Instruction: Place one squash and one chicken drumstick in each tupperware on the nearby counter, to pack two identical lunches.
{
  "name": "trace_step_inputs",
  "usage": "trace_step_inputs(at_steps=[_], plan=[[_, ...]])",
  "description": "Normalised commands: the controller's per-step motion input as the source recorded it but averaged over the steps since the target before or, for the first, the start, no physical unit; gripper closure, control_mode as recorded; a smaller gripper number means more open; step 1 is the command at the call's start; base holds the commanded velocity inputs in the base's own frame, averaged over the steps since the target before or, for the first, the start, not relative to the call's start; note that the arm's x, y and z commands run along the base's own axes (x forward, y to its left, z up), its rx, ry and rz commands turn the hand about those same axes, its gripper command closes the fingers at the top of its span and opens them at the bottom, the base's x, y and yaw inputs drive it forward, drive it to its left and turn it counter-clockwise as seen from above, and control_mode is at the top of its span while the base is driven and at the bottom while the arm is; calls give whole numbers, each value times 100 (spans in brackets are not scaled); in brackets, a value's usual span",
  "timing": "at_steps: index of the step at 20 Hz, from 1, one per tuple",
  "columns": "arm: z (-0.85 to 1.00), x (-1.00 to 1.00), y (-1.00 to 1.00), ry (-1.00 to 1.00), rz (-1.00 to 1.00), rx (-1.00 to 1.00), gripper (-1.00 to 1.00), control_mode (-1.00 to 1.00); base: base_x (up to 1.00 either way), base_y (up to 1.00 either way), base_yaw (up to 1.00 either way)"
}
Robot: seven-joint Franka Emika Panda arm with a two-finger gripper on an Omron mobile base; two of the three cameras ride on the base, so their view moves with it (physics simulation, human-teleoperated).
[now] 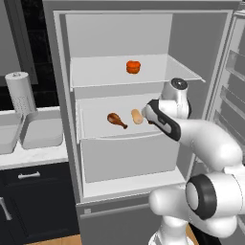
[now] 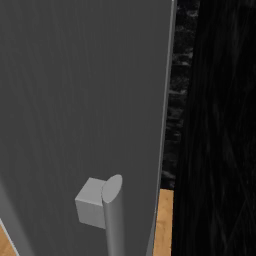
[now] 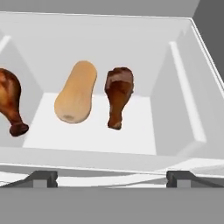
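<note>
Tupperware [image 1: 42, 133]: two pale tubs side by side on counter [image 1: 33, 155], left of open fridge [image 1: 62, 95]. Fridge shelf above drawer [image 3: 175, 87] holds tan squash [image 3: 76, 97] between two drumsticks [image 3: 119, 96], none touching. Orange squash [image 1: 133, 67] alone on upper shelf. Gripper [image 3: 111, 178] at drawer front, jaws wide apart, empty.

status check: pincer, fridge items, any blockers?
Pincer open, empty, facing fridge drawer. Tan squash between two drumsticks, untouched. Nothing blocking.
</note>
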Motion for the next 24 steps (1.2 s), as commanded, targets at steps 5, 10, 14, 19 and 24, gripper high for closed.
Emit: trace_step_inputs(at_steps=[5,10,14,19,24], plan=[[-36,29,-13,0,0,0,-100,-100,0,0,0],[-36,24,-5,-1,0,0,-100,-100,0,0,0],[-32,34,0,-1,0,0,-100,-100,0,0,0],[-24,40,0,-1,0,0,-100,-100,0,0,0],[-14,54,0,0,0,0,-100,-100,0,0,0]])
